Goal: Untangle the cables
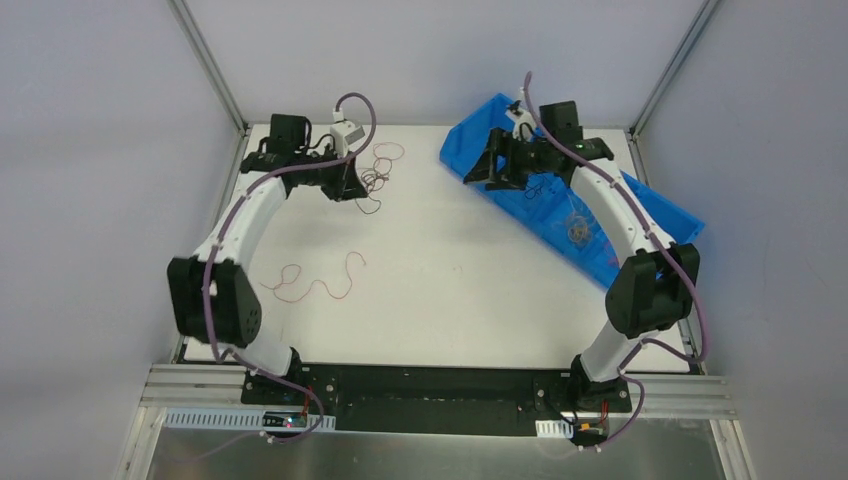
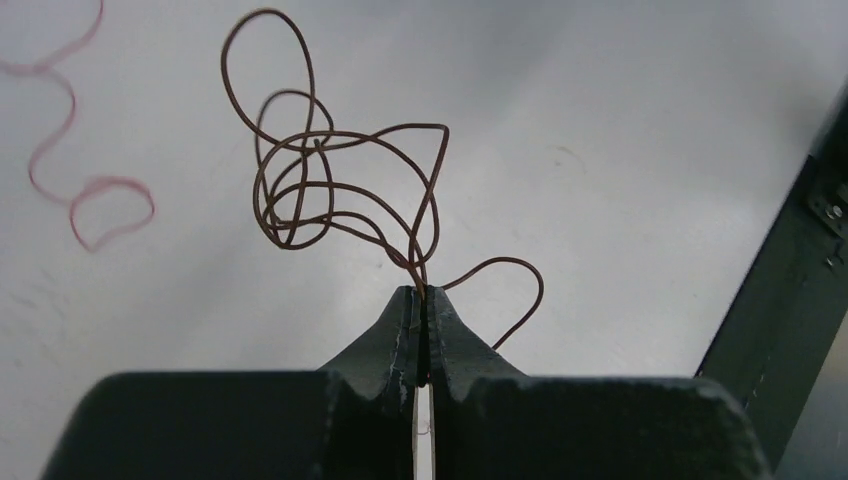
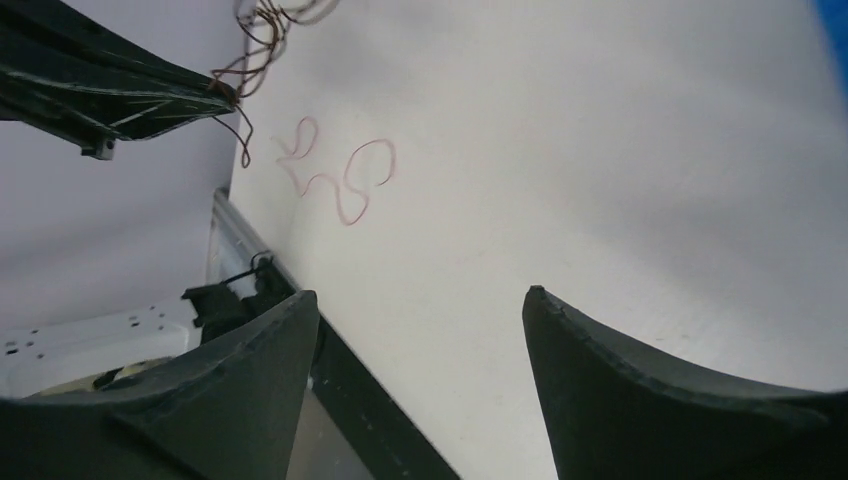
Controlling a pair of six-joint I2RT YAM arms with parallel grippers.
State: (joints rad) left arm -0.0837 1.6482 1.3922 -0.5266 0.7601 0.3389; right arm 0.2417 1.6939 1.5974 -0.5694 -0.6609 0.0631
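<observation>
Table (image 1: 470, 300): white, bears all items.
Blue plastic tray (image 1: 478, 130): far right corner, under right arm. Holds small pale wire ball (image 1: 578, 228), probably still to be sorted.
Right gripper (image 3: 420, 295): jaws wide apart, empty, over tray's left end.
Left gripper (image 2: 421, 292): far left, fingers pinched tight on dark brown cable (image 2: 330, 180). Tangle appears raised, likely so loops hang free.
Pink strand (image 1: 315, 285): flat, alone, near left. Judged separated.
Reddish loop (image 1: 388, 152): just beside brown tangle.

On your white desk (image 1: 470, 290) you have a pink squiggly strand (image 1: 315, 285) lying loose at the near left and a reddish loop (image 1: 388, 152) by the far edge. A blue tray stands at the far right, with a small tangle of wires (image 1: 578, 228) in it.
</observation>
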